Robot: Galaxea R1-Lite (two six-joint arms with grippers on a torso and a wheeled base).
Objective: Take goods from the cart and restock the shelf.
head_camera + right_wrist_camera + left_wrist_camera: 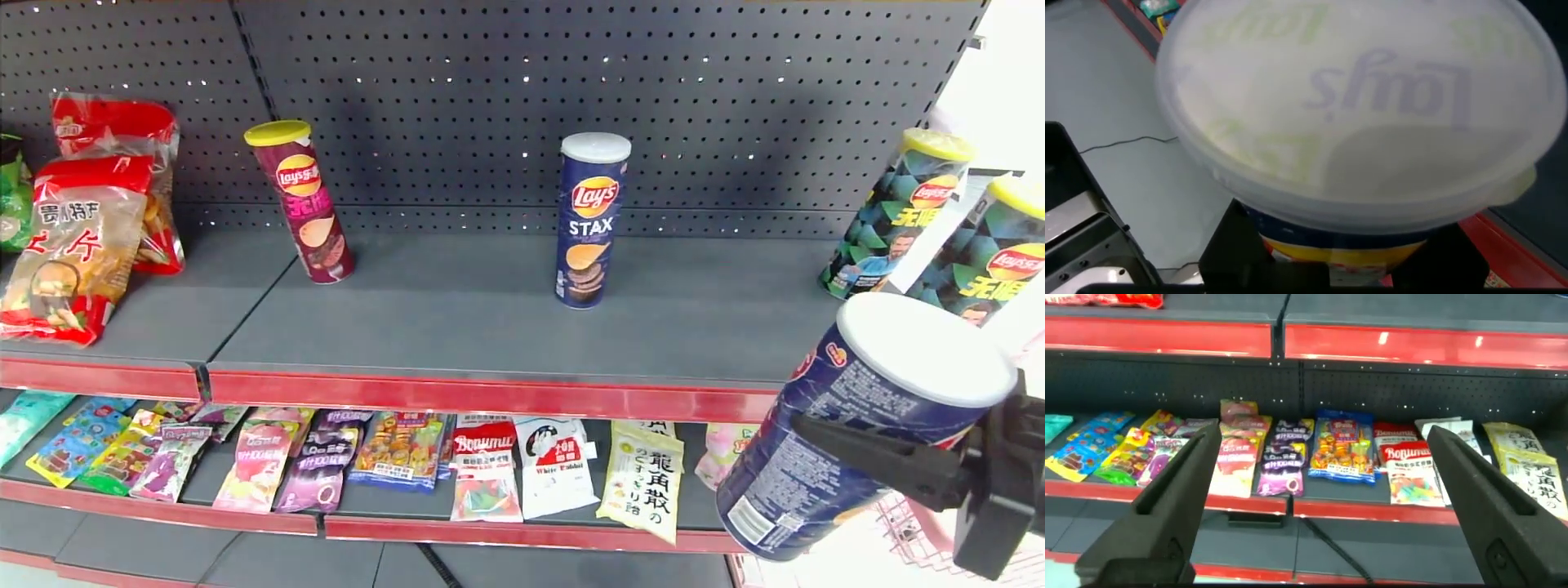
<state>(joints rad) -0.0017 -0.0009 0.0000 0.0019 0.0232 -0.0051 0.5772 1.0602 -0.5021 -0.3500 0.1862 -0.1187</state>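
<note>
My right gripper (841, 465) is shut on a dark blue chips can (857, 425) with a white lid, held tilted at the lower right, in front of and below the upper shelf (490, 335). The right wrist view looks onto the can's lid (1355, 106), with the black fingers (1233, 253) clamped below it. A matching blue can (589, 220) stands mid-shelf and a purple can (302, 200) to its left. My left gripper (1323, 498) hangs open with nothing in it, facing the lower shelf's candy bags (1343, 445).
Two green-patterned cans (898, 212) (988, 253) stand at the shelf's right end. Red snack bags (82, 229) lie at its left end. Several candy bags (408, 457) line the lower shelf. A pink cart's wire (906, 523) shows at the bottom right. A pegboard wall backs the shelf.
</note>
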